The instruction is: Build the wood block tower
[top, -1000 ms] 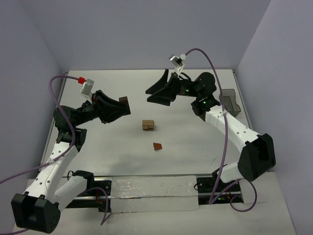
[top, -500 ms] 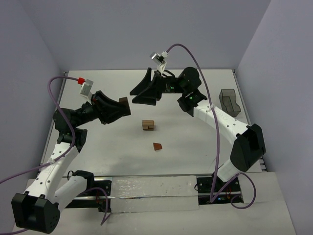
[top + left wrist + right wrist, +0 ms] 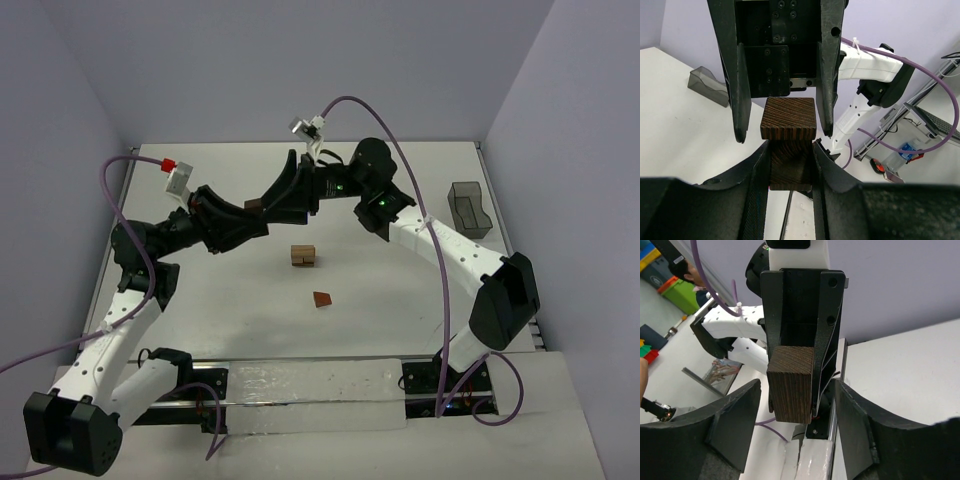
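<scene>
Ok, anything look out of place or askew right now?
Nothing damaged. The reddish-brown wedge lies alone, apart from the tan block stack. The left gripper holds a dark block in mid-air, with the right gripper open around it.

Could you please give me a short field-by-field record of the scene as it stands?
Left claw: shut on the dark block, held in the air
Right claw: open, one finger on either side of that same block, facing the left claw
Tan stack: on the table, near the middle, apart from both claws
Wedge: lying alone, nearer the arm bases than the stack
Bin: at the table's right edge
Stage: looks like a handover between the arms, with the right claw not yet closed
</scene>
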You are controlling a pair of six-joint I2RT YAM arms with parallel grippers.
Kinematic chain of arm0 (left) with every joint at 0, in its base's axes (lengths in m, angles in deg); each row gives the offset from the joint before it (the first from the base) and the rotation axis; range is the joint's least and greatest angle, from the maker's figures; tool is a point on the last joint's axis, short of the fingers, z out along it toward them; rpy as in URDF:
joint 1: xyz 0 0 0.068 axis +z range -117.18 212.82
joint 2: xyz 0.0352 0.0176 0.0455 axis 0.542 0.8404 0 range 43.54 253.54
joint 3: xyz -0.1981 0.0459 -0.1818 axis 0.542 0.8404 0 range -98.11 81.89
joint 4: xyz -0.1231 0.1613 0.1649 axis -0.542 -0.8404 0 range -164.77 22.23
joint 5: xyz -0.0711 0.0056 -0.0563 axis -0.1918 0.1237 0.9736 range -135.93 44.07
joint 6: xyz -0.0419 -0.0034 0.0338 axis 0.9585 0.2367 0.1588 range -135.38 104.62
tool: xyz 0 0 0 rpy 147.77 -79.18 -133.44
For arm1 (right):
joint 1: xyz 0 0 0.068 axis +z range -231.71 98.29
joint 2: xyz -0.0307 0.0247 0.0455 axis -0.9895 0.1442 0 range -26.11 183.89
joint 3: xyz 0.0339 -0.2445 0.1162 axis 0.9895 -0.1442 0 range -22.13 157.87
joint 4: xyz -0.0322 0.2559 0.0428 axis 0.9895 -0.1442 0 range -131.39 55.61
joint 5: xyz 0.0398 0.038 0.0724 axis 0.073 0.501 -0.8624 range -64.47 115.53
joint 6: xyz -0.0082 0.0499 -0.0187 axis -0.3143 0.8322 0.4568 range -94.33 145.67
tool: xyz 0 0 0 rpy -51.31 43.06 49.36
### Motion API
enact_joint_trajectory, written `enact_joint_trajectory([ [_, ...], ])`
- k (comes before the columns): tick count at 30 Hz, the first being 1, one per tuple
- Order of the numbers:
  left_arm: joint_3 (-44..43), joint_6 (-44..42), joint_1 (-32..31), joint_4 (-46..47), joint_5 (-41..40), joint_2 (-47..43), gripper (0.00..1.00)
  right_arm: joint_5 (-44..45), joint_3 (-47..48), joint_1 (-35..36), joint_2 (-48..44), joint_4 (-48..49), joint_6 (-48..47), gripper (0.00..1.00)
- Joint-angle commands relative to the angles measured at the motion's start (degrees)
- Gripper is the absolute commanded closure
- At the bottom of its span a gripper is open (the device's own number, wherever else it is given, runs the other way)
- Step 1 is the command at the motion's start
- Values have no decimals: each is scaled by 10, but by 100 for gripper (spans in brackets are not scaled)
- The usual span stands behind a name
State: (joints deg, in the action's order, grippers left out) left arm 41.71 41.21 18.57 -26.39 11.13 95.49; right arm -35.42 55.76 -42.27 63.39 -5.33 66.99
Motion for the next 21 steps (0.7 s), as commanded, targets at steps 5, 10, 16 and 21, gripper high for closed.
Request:
enact_joint_trajectory([
  [5,-9,-13,-5,12,-9,0,100,-3,36,9,5,-9,-25,51],
  [10,-10,-26,-5,-14,-15,-2,100,2,35,9,-1,-27,-43,71],
  [16,-23,-64,-5,-89,-33,-5,28,3,38,0,-12,-61,-70,88],
  [21,-73,-204,-3,-301,-70,-22,1,-17,12,-73,-53,-136,-126,96],
])
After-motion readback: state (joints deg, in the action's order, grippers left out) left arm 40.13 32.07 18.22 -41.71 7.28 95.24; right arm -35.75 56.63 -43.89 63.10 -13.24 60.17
